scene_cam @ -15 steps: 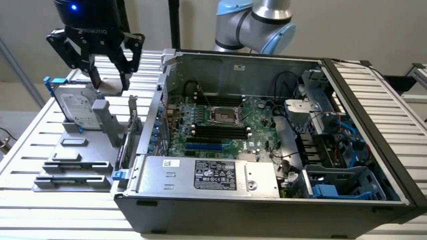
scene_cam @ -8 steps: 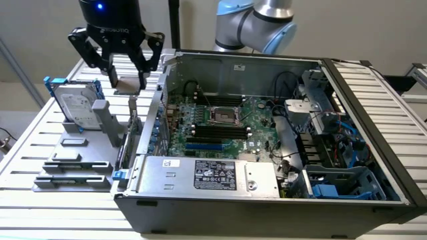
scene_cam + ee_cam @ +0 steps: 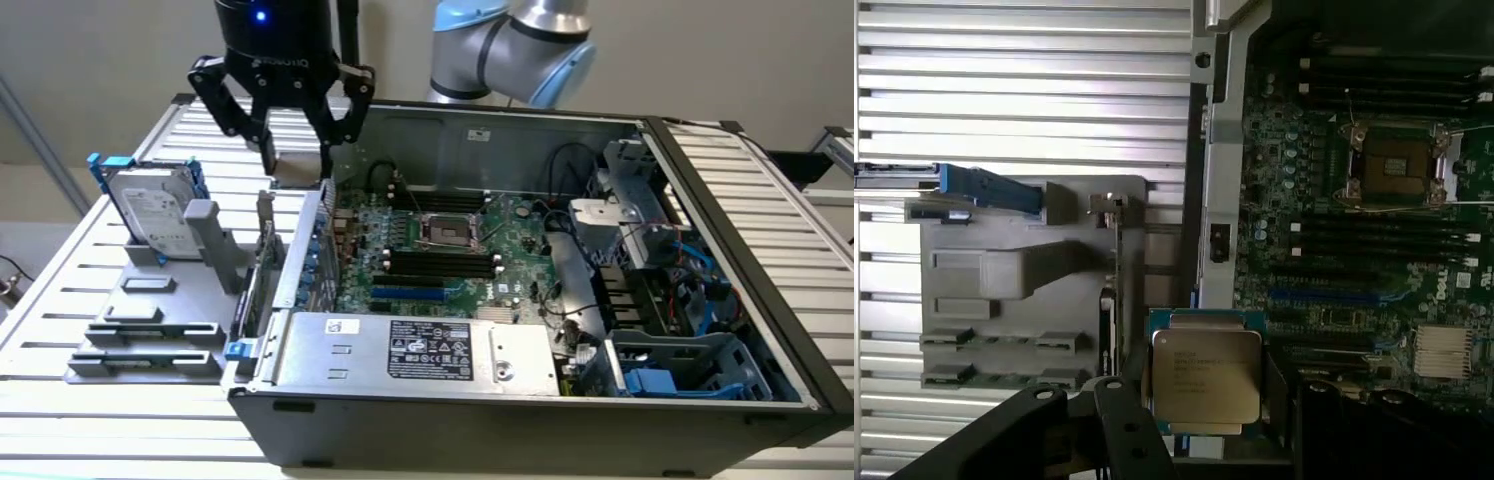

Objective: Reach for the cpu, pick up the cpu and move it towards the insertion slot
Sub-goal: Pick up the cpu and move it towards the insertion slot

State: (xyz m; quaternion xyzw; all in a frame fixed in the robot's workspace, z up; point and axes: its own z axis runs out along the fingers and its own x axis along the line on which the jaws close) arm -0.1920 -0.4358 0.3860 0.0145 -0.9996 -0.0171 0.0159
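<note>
My gripper (image 3: 296, 160) hangs above the left wall of the open computer case (image 3: 747, 230), shut on the cpu (image 3: 300, 165). The wrist view shows the cpu (image 3: 1206, 372) as a flat square chip with a silver top plate and a pale rim, gripped between the dark fingers (image 3: 1104, 420) of the gripper (image 3: 1206, 435). It is in the air over the case edge. The insertion slot (image 3: 451, 232) sits on the green motherboard inside the case, a square socket with a shiny frame and dark centre. In the wrist view the insertion slot (image 3: 1394, 168) lies well apart from the chip.
A silver hard drive (image 3: 154, 205) with blue brackets stands in a grey fixture (image 3: 147, 310) on the slatted table at the exterior view's left. Inside the case are black memory slots (image 3: 434, 262), a blue card slot (image 3: 407, 293), a power supply (image 3: 420, 350) and cables (image 3: 627, 280).
</note>
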